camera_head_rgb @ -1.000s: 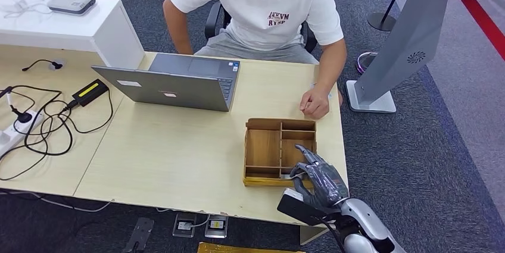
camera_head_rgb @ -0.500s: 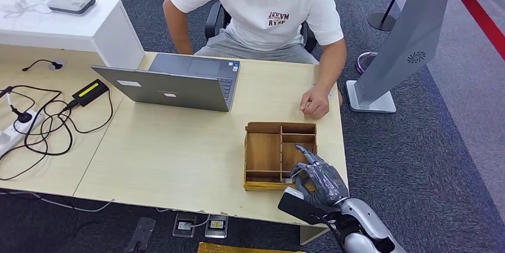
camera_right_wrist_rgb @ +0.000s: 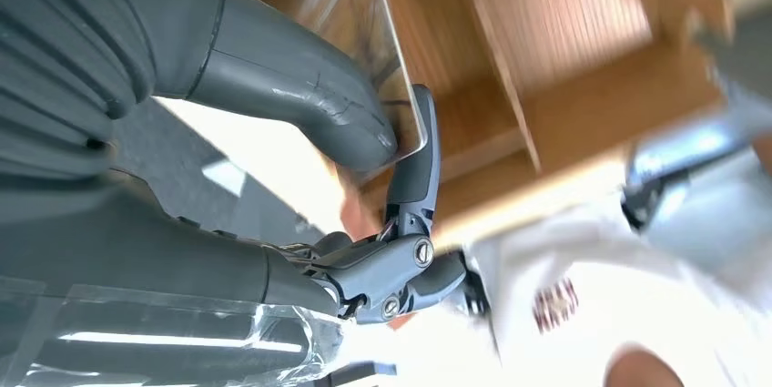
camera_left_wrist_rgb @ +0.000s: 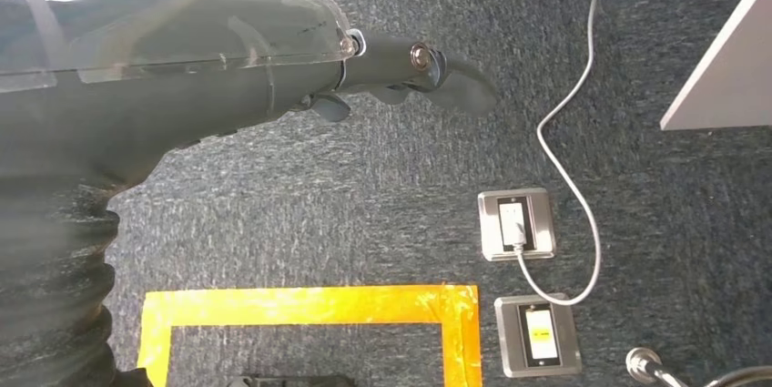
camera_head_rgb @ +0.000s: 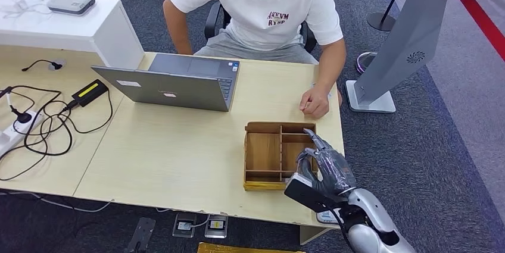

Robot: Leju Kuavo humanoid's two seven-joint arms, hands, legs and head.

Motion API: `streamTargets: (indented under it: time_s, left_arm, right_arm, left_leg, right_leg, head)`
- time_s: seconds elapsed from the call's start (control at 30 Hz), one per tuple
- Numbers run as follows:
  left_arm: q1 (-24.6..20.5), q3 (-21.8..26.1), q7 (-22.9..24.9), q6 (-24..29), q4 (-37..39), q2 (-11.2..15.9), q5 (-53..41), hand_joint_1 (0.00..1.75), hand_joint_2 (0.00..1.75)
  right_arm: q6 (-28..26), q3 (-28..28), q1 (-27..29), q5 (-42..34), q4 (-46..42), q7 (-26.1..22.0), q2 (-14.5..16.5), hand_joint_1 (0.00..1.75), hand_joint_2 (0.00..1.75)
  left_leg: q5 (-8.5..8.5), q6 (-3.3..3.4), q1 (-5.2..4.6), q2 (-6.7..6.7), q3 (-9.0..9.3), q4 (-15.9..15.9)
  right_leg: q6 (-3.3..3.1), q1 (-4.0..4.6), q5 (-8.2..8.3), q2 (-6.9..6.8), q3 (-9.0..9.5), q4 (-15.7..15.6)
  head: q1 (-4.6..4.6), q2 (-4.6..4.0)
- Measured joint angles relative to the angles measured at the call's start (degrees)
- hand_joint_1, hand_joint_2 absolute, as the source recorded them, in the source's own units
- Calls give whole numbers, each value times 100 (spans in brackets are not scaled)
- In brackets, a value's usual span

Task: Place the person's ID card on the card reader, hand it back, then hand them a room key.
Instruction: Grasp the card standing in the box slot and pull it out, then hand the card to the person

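Card (camera_right_wrist_rgb: 396, 50): thin, glossy, rounded corner, pinched between thumb (camera_right_wrist_rgb: 300, 105) and a finger of right robot hand (camera_head_rgb: 324, 166). Cannot tell from the blurred wrist view whether ID card or room key. Held just above near right corner of wooden tray (camera_head_rgb: 262, 152), apart from tray floor. Long axis seemingly along the fingers, pointing away from the robot; judged, not certain.

Key relation: person's hand (camera_head_rgb: 314, 103) resting on bench (camera_head_rgb: 178, 152) straight beyond the tray from the card. Handover, if next, judged a forward reach over the tray.

Right arm clearly the nearer one. Left robot hand (camera_left_wrist_rgb: 401, 68) hanging over the carpet floor, nothing seen in it; finger posture unclear.

Count: one card seen, one tray, one laptop (camera_head_rgb: 172, 89), one person, one person's hand on bench.
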Motion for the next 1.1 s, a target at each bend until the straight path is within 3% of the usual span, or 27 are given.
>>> streamTargets:
  time_s: [0.37, 0.77, 1.1]
  left_arm:
    - [8, -209, -133, 103, -97, 0, 176, 0, 175]
    - [-70, -499, -120, 86, -130, 49, 33, 0, 175]
    - [-362, -803, 126, -60, -127, 139, -224, 0, 175]
  right_arm:
    - [-11, -916, -836, 60, -135, -440, -11, 175, 175]
    - [-243, -1265, -1039, -69, -40, -663, 140, 175, 175]
    - [-667, -1376, -2230, -637, 1663, -1338, 557, 175, 175]
  left_leg:
    - [2, -1, 0, 0, 0, 1]
    - [2, -1, 0, -1, -2, 1]
    - [10, -7, 0, -4, -5, 1]
  right_leg:
    - [0, 0, 3, -1, 1, 1]
    - [-1, 0, 2, -2, 0, 4]
    - [-2, 0, 7, -3, -1, 8]
  head:
    - [1, 0]
    - [0, 0]
    - [0, 0]
